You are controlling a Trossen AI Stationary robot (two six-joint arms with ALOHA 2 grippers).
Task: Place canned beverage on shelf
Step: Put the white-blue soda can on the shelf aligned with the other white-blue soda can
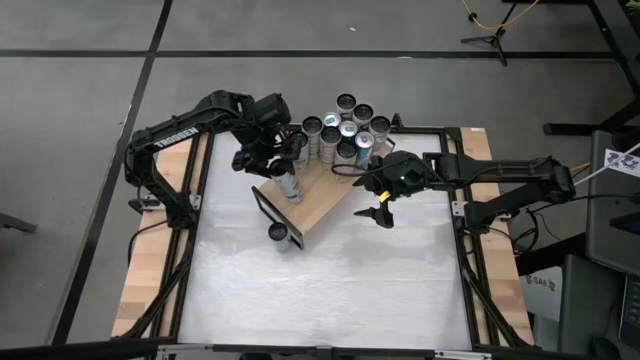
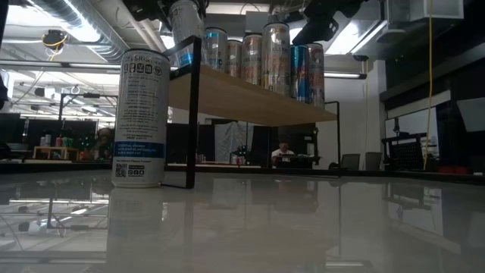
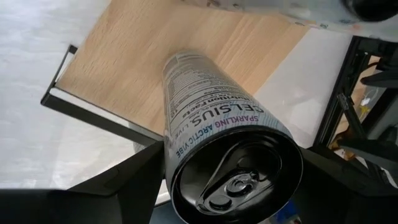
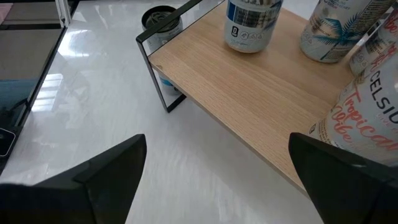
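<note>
Right now your left gripper (image 1: 287, 172) is closed around a tall slim white aluminium can (image 1: 288, 183) with its printed label facing out, holding it tilted over the near-left part of the long light-brown wooden shelf (image 1: 318, 198) with thin black metal frame ends; whether the can's base already touches the board, you cannot tell. Judge the can rigid but thin-walled and smooth — likely heavy if full, easy to dent and quick to slip, so keep the grip on the upper body, below the rim, as it shows in the left wrist view. Your right gripper (image 1: 380, 213) hangs spread wide and holds nothing, just off the shelf's long edge over the white tabletop (image 1: 330, 290). A cluster of cans (image 1: 345, 130) crowds the shelf's far end, while the board beneath your can lies bare — good room. Mind the black frame end close by, and a second white can (image 1: 280, 236) standing on the table just outside it.
</note>
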